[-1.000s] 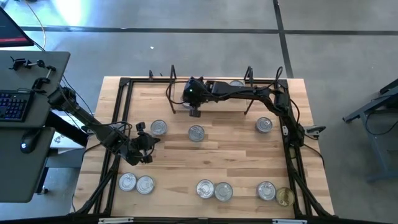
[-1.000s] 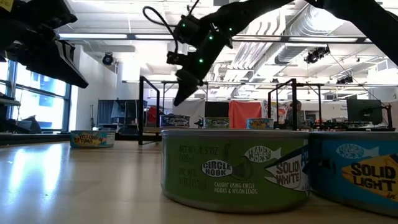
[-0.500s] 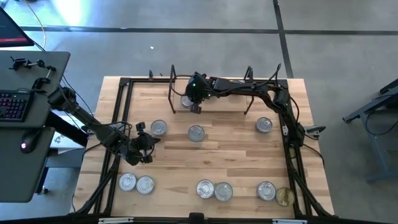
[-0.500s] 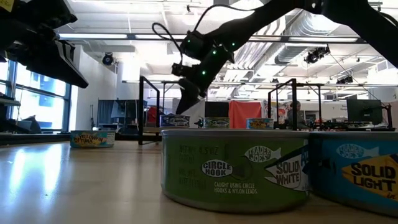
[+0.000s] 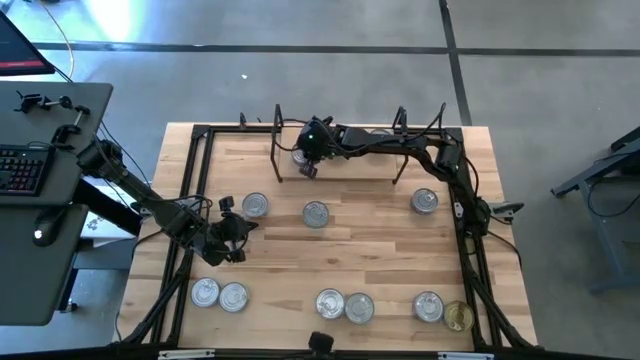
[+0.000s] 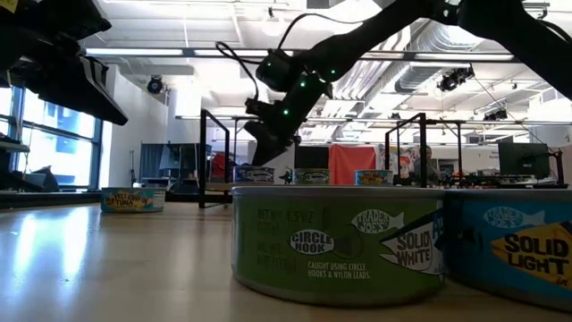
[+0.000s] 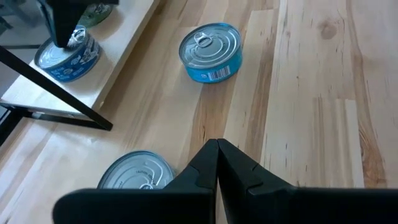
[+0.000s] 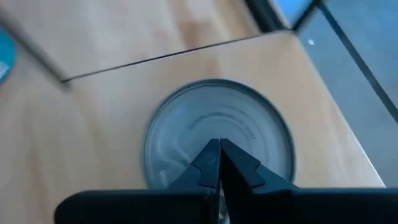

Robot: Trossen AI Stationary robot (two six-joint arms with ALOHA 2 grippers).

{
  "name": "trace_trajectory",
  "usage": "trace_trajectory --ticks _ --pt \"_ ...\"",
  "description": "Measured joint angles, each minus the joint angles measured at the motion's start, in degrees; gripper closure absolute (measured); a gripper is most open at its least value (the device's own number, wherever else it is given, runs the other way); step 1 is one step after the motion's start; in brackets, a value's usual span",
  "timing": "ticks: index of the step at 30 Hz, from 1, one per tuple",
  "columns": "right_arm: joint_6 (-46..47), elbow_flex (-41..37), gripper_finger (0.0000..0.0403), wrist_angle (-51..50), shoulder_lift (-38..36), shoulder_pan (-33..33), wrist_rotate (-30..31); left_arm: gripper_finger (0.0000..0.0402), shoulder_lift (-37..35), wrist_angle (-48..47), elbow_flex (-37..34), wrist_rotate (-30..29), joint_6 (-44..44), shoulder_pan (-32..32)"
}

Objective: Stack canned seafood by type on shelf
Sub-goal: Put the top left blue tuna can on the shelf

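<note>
While the right arm reaches across the back of the table, its right gripper [image 5: 308, 168] sits with fingers pressed together, holding nothing, tip pointing down at the silver lid of a tin [image 8: 217, 146] on the shelf [image 5: 340, 170]. That tin stands upright, axis vertical, lid up, at the shelf's left end, near the left wire upright [image 5: 277, 145]. Whether the tip touches the lid: cannot tell. The low view shows the right forearm slanting down from the upper right, wrist bent toward the shelf.

Shelf's long axis runs left-right along the table's far edge.

Left gripper [image 5: 232, 240] is parked above the table's left side, fingers closed, empty, aimed rightward across the table. A silver-lidded tin [image 7: 135, 176] is just beside it; a blue-walled tin [image 7: 210, 51] stands farther out, upright.

Other tins [image 5: 345, 305] stand lid-up along the near edge, one gold-lidded [image 5: 458, 317] at the right corner.
</note>
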Motion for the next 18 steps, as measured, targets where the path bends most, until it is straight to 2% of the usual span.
trace_trajectory --ticks 3,6,11,18 --pt "4.28 -0.02 0.0403 0.41 0.03 -0.51 5.2 0.0401 0.0 0.05 0.0 0.02 0.0 0.02" --pt "5.69 -0.04 0.0403 1.38 0.03 -1.16 5.01 0.0401 0.0 0.11 0.0 0.02 -0.01 0.0" --pt "1.27 1.8 0.0403 2.43 -0.34 -1.35 -2.16 0.0401 0.0 0.15 0.0 0.04 0.0 0.01" --pt "-10.16 5.05 0.0403 -9.13 -0.58 -1.22 -15.63 0.0401 0.0 0.13 0.0 0.09 -0.4 0.0"
